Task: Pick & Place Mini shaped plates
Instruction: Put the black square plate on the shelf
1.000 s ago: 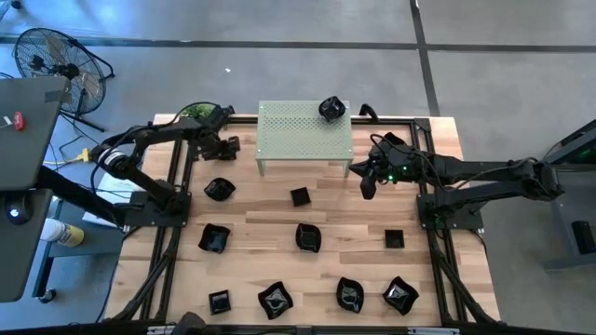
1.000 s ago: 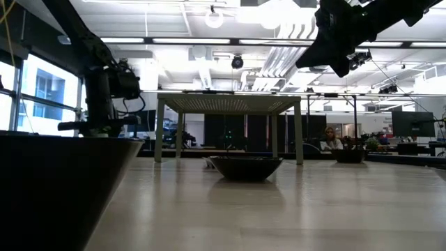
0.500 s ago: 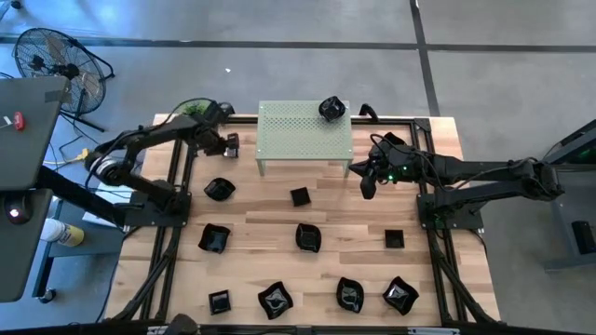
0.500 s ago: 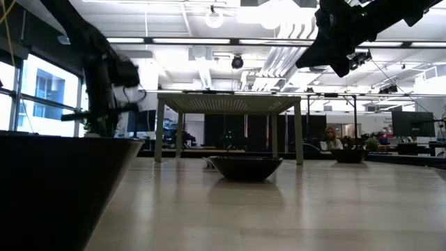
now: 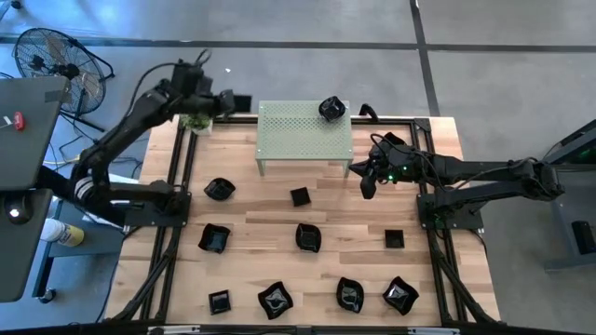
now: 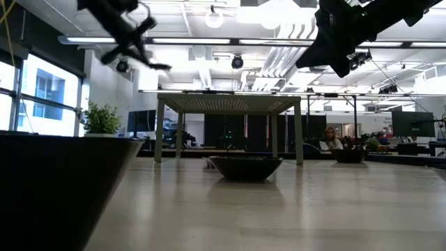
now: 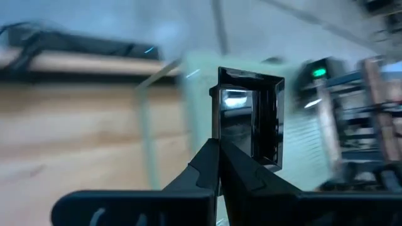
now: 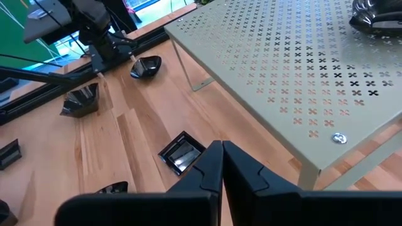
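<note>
Clearly the job is in its early part: one rounded plate [image 5: 330, 109] sits on the far right corner of the perforated shelf [image 5: 304, 140], and a second is on its way. The left gripper [image 5: 230, 100] hangs in the air at the far left of the table, just left of the shelf, its fingers clamped on the edge of a square plate [image 7: 250, 117] held on end. In the left wrist view that dish is glossy black, with straight raised walls and a flat floor that throws back light.

Nine more mini plates remain on the wooden table [image 5: 410, 214]. Near the shelf lie a rounded one [image 5: 219, 190] on the left and a small square one [image 5: 299, 196] in the middle. Further toward the near edge are others, some square [image 5: 220, 301], some wavy-edged [image 5: 276, 300], all shiny black and well apart from one another.

The right gripper [image 5: 367, 185] waits above the table just right of the shelf, fingers pressed together and empty. By my judgement the carried plate goes onto the shelf next, and most of the picking is still ahead.
</note>
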